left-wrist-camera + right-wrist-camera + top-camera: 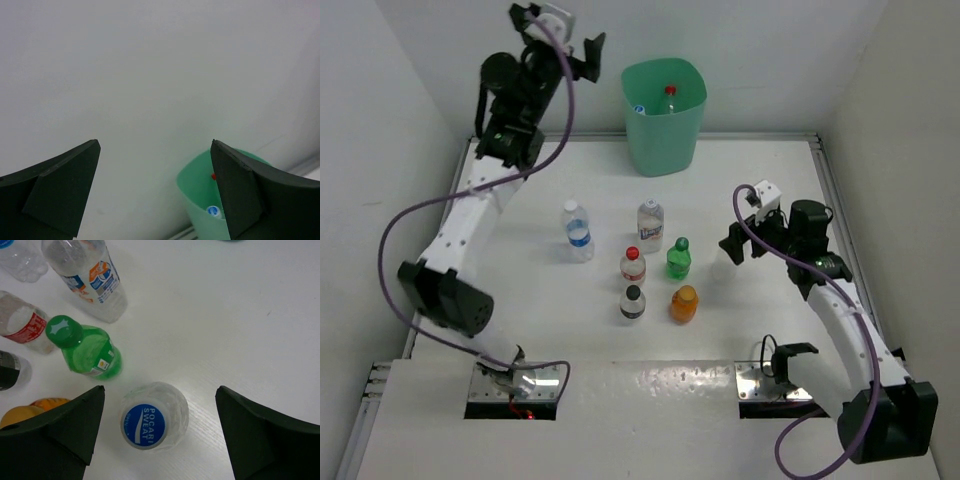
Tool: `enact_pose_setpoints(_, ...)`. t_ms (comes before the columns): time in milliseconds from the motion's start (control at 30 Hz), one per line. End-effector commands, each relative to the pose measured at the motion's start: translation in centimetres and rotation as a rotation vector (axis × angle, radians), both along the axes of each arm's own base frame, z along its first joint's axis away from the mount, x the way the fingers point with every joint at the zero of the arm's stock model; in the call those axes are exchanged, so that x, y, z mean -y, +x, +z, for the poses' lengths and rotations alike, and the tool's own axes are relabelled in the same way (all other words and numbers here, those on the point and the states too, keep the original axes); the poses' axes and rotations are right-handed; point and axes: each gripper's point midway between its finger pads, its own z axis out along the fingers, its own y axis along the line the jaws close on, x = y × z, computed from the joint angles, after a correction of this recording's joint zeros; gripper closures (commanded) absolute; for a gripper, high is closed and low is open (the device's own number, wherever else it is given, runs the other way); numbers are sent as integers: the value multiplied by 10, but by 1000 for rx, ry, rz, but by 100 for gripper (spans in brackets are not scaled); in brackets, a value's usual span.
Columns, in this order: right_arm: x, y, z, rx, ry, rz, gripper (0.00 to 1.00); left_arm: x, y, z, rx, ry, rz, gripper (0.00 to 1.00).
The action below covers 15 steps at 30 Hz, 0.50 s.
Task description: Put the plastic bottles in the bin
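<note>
1. Nearest the arm bases, the orange bottle (684, 303) stands upright on the table (540, 310). A black-capped bottle (632, 302) stands just beside it on the left.
2. To the right of that group the right gripper (160, 390) hangs over the table. Its jaws are spread wide and hold nothing. In the right wrist view a clear bottle with a blue cap (150, 422) stands upright below the gap between the fingers and touches neither of them.
3. One row farther back stand a red-capped bottle (633, 265) and the green bottle (679, 258). They are side by side, close but apart.
4. Beyond them is a white-capped bottle (650, 225) with a printed label. A clear bottle with a blue band (577, 232) stands apart to its left. Both are upright.
5. The bin (665, 145) stands upright at the far edge of the table, close to the back wall. Two bottles are inside it: one shows a red cap (670, 92), and of the other only a blue cap (640, 109) is visible.
6. Farthest and highest, the left gripper (155, 145) is raised well above the table, left of the bin. Its jaws are wide apart and empty. Its wrist view faces the bare wall, with the bin low on the right and partly behind one finger.
</note>
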Motion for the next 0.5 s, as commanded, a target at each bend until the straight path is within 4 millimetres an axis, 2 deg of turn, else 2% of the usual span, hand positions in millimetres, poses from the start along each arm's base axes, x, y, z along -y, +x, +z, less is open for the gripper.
enact_pose_setpoints(0,-2,15,1,79,-6,5,14,-49,-20,-17,-55,2,107,0)
enact_pose_setpoints(67,-3,15,-6,66,-2,5,24,-78,-25,-33,-109,-19,175,0)
enact_pose_setpoints(100,-3,18,-5,81,3,2,28,-89,-24,-57,-170,-15,203,0)
enact_pose_setpoints(133,-2,15,-14,66,3,1,30,-98,-27,-73,-220,-12,220,0)
enact_pose_setpoints(167,-3,15,-13,70,8,6,34,-122,-39,-71,-229,-52,266,0)
enact_pose_setpoints(200,-4,16,-13,77,16,2,41,-133,-43,-80,-258,-62,289,0)
enact_pose_setpoints(233,-4,15,-14,75,18,4,45,-143,-45,-111,-333,-58,302,0)
enact_pose_setpoints(267,-5,15,-14,67,28,4,50,-165,-58,-111,-337,-82,349,0)
enact_pose_setpoints(300,-6,15,-10,74,32,7,62,-173,-64,-121,-365,-105,357,0)
enact_pose_setpoints(333,-6,20,-4,96,40,0,69,-177,-68,-147,-420,-89,344,0)
enact_pose_setpoints(367,-9,20,3,111,54,7,74,-192,-75,-158,-441,-90,366,0)
enact_pose_setpoints(400,-9,21,6,116,59,5,79,-195,-83,-165,-449,-86,357,1)
enact_pose_setpoints(433,-9,24,17,138,66,2,89,-187,-98,-177,-457,-55,300,1)
enact_pose_setpoints(467,-9,26,22,142,79,-5,92,-192,-106,-184,-468,-53,295,1)
